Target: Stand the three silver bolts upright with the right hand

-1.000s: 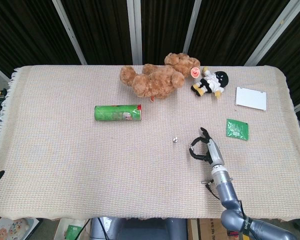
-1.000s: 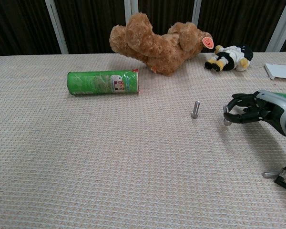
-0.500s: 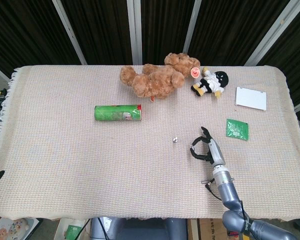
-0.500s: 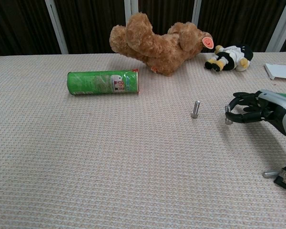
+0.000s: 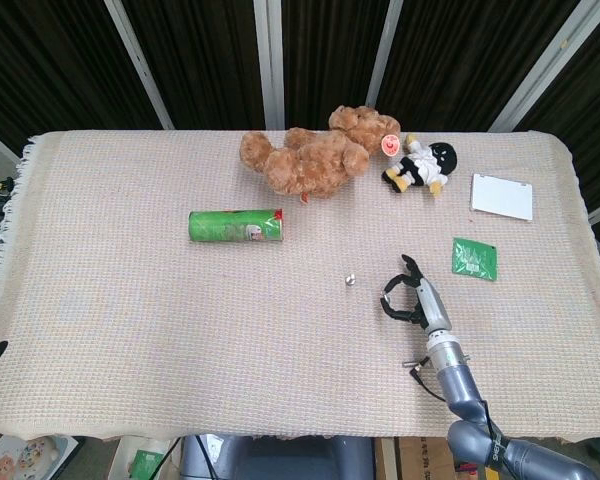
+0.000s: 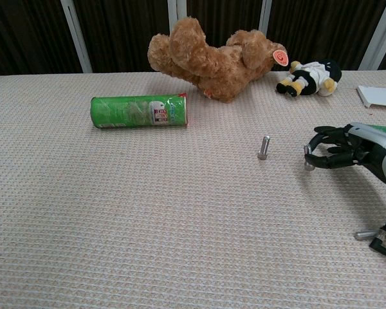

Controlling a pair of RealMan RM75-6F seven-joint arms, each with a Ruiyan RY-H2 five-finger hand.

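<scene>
The right hand is holding the second bolt upright on the table. One bolt is standing already. Next it should let go gently, then get the lying bolt.

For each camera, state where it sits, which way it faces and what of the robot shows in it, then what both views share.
Head view: high above the near table edge, looking steeply down on the whole cloth-covered table; right hand and forearm show, and a dark tip at the left edge.
Chest view: low at the near edge, facing across the table toward the dark curtains; only the right hand shows.
Shared: green can, teddy bear, upright bolt.
</scene>
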